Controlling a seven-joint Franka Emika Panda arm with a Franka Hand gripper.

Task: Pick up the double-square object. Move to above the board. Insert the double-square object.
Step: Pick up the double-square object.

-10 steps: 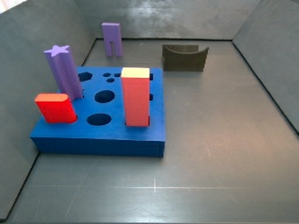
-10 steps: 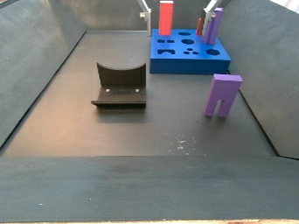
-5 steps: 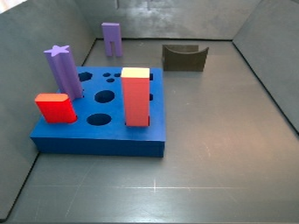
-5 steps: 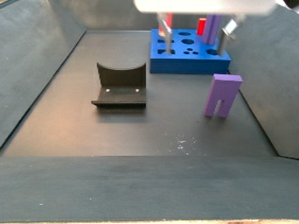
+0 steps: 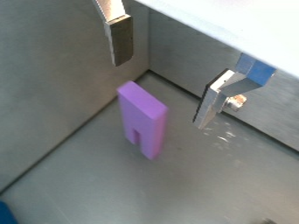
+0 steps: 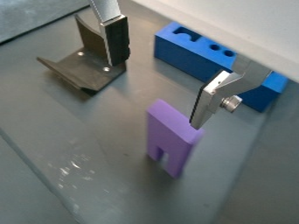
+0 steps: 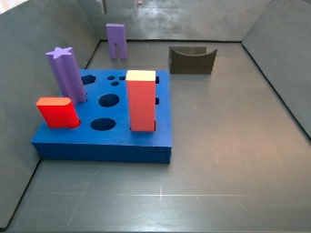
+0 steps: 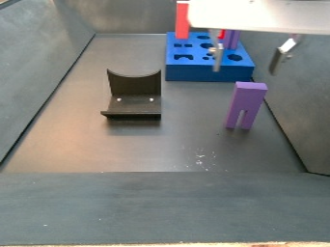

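The double-square object (image 8: 245,104) is a tall light-purple prism standing upright on the grey floor, apart from the board; it also shows in another side view (image 7: 115,41). In both wrist views the double-square object (image 5: 142,118) (image 6: 173,140) sits below and between the fingers, untouched. My gripper (image 8: 250,60) hangs open just above it, one finger (image 5: 121,39) on each side, and my gripper (image 6: 155,92) holds nothing. The board (image 7: 104,127) is a flat blue block with holes; the board (image 8: 206,62) lies behind my gripper.
On the board stand a purple star post (image 7: 65,73), a tall red block (image 7: 142,100) with a pale top and a short red block (image 7: 57,112). A dark U-shaped block (image 8: 133,95) lies on the floor. Grey walls (image 7: 274,64) enclose the floor.
My gripper has come into a side view from above and moved over the double-square object. The pieces have not moved.
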